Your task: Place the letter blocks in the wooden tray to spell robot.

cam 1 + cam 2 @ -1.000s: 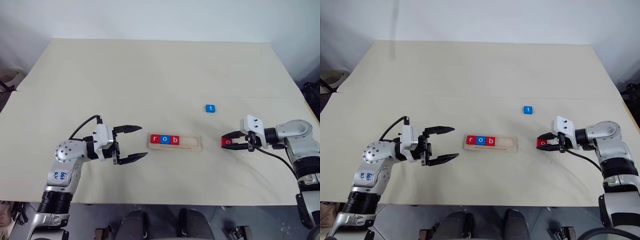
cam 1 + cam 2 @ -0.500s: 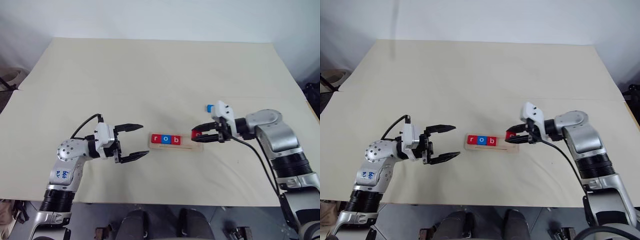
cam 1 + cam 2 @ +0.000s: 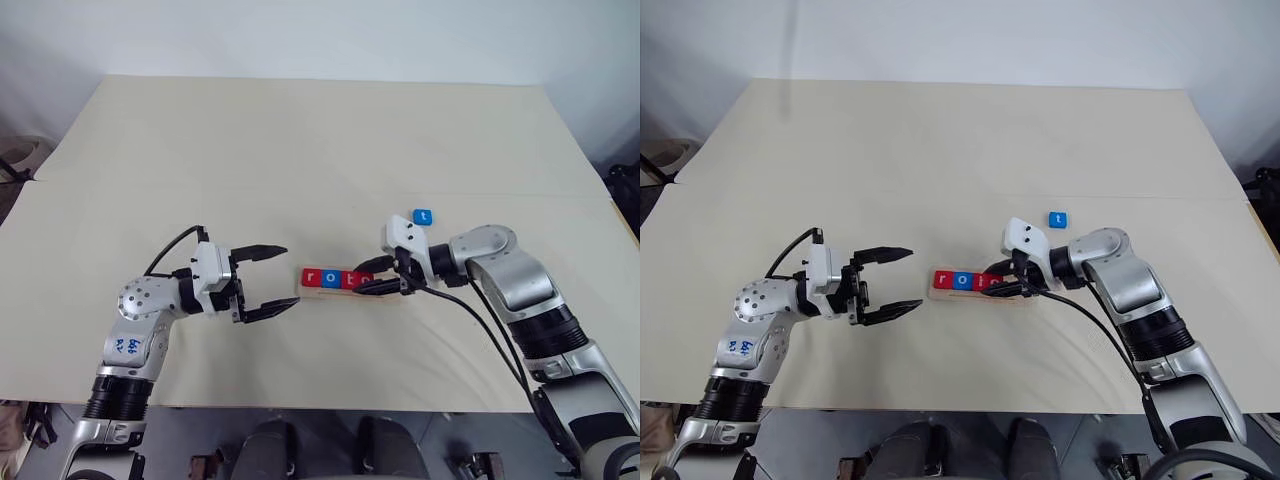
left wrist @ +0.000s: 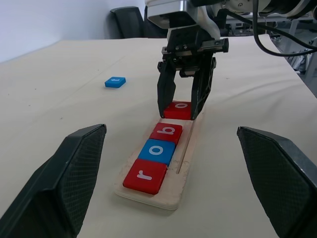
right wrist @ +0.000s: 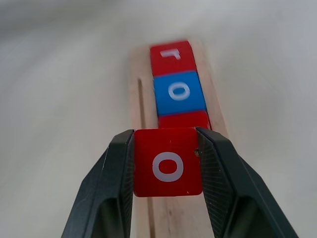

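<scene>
right gripper [image 5: 168, 163] clamped on red "o" block [image 5: 168, 167] over wooden tray [image 4: 188, 148], left gripper [image 3: 268, 282] spread wide at tray's 9 o'clock, blue "t" block [image 3: 423, 216] at tray's 1 o'clock

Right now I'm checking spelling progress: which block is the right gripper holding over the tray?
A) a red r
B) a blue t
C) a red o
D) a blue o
C: the right gripper is shut on the red o block, held just past the red b block above the wooden tray; the blue t block lies apart on the table.

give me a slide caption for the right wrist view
Right claw holds red o block over wooden tray, in front of r, o, b.
</scene>
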